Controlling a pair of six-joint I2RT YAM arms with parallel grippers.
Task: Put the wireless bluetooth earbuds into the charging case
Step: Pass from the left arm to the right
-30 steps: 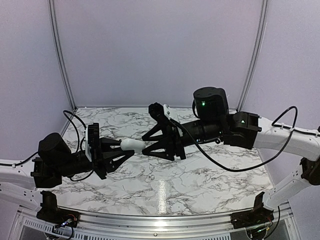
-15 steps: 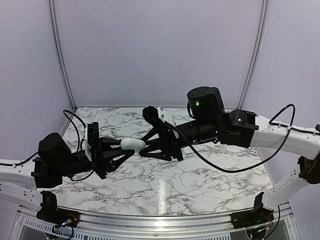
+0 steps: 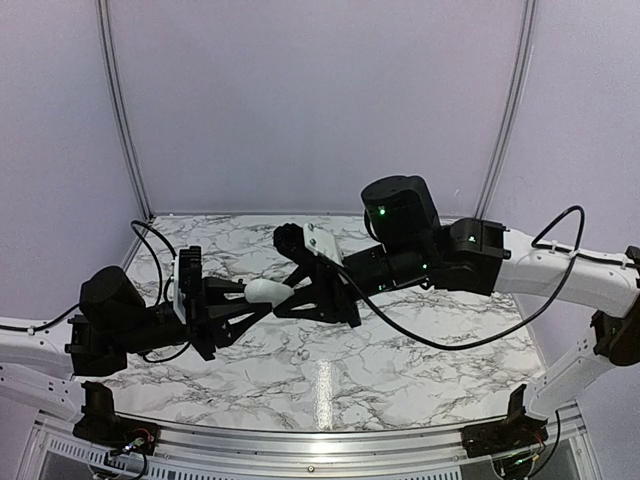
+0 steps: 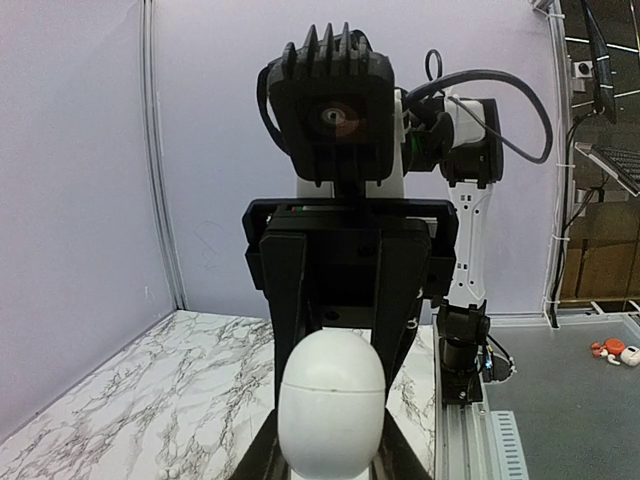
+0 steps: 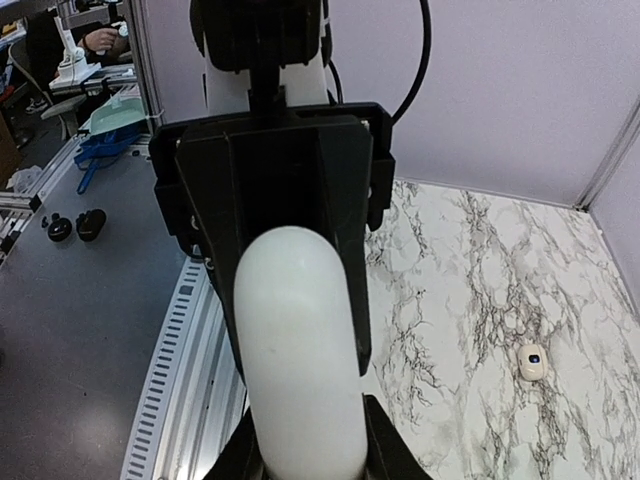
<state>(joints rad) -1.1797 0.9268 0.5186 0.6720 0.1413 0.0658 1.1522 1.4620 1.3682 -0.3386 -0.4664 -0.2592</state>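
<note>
The charging case (image 3: 266, 291) is a glossy white pebble with its lid shut, held in the air above the marble table. My left gripper (image 3: 250, 297) is shut on its near end, fingers on both sides (image 4: 331, 455). A seam crosses the case (image 4: 331, 400) below its far end. My right gripper (image 3: 290, 292) faces the left one and has its fingers against both flat faces of the case (image 5: 298, 340), shut on it (image 5: 305, 440). One earbud (image 5: 532, 362), tiny, white and with a dark spot, lies on the marble left of centre.
The marble table (image 3: 400, 350) is bounded by lilac walls and a metal rail (image 3: 300, 440) at the near edge. Beyond the table edge lie a blue dustpan (image 5: 100, 150) and two black knobs (image 5: 75, 225) on a grey bench.
The right arm has moved left until its fingers took in the case's far end, and its jaws have narrowed onto it. The left arm has stayed almost still with the case.
</note>
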